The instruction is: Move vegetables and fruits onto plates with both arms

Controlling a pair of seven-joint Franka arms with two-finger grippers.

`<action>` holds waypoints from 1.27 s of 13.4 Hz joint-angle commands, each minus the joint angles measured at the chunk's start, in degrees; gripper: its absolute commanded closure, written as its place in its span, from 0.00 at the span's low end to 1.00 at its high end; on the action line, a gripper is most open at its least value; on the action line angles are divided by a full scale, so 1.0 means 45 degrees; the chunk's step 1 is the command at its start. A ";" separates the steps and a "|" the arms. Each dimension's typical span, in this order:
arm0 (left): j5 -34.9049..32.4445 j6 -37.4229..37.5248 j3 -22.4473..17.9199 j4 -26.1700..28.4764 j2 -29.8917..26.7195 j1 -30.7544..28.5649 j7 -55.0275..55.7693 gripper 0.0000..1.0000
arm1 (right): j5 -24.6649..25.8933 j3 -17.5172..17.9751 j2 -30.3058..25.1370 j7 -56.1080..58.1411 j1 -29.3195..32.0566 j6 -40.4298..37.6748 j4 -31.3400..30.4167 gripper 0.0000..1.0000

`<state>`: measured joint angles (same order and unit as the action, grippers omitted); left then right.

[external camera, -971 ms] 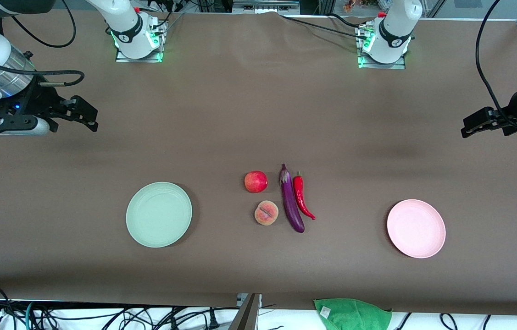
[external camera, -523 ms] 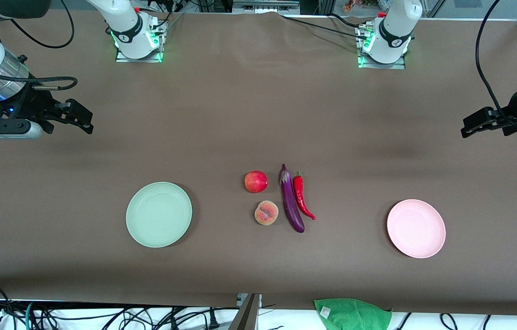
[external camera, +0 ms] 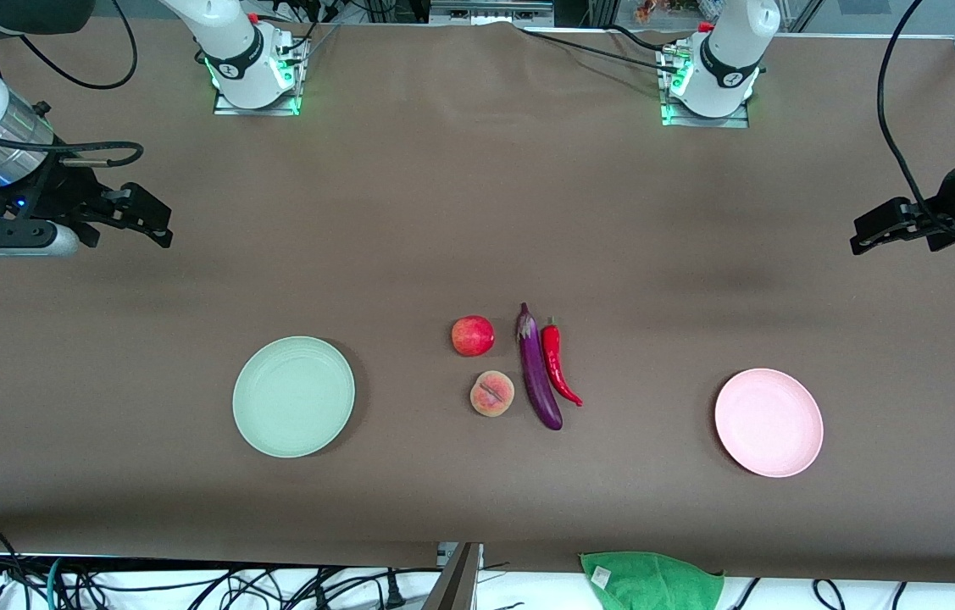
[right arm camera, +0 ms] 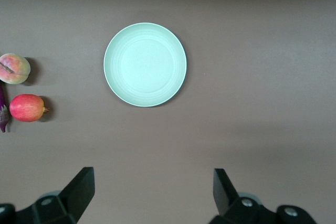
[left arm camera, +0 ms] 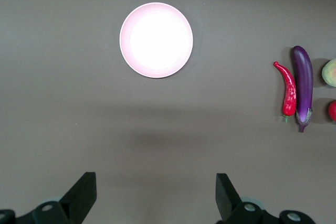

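Both wide open, holding nothing: L gripper up by pink plate, R gripper by green plate; eggplant btwn.

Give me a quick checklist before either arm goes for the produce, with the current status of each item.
1. Left gripper open and holding nothing, up over the table's left-arm end: ok.
2. Right gripper open and holding nothing, up over the right-arm end: ok.
3. Green plate bare: ok.
4. Pink plate bare: ok.
5. Pomegranate and peach apart, room for fingers: ok.
6. Eggplant and chili lie side by side, gap between them for a finger: cannot tell.
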<state>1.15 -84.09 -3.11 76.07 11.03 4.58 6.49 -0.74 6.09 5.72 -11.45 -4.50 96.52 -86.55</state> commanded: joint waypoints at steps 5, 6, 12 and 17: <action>0.0037 0.0347 -0.0090 -0.0517 0.0225 0.0134 0.0100 0.00 | -0.0108 0.0072 0.0076 0.0045 0.0082 -0.0200 0.0249 0.00; 0.0037 0.0347 -0.0070 -0.0536 0.0225 0.0134 0.0081 0.00 | -0.0108 0.0072 0.0076 0.0064 0.0082 -0.0200 0.0249 0.00; 0.0037 0.0347 -0.0090 -0.0517 0.0225 0.0114 0.0022 0.00 | -0.0108 0.0072 0.0076 0.0064 0.0101 -0.0200 0.0230 0.00; -0.0001 0.0328 -0.0090 -0.0497 0.0361 0.0134 0.0003 0.00 | 0.0067 0.0111 0.0076 0.0666 0.0004 -0.0200 0.0210 0.00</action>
<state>1.15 -84.09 -3.11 76.04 11.13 4.78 6.49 -0.72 6.13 5.72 -10.64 -4.53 96.46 -86.55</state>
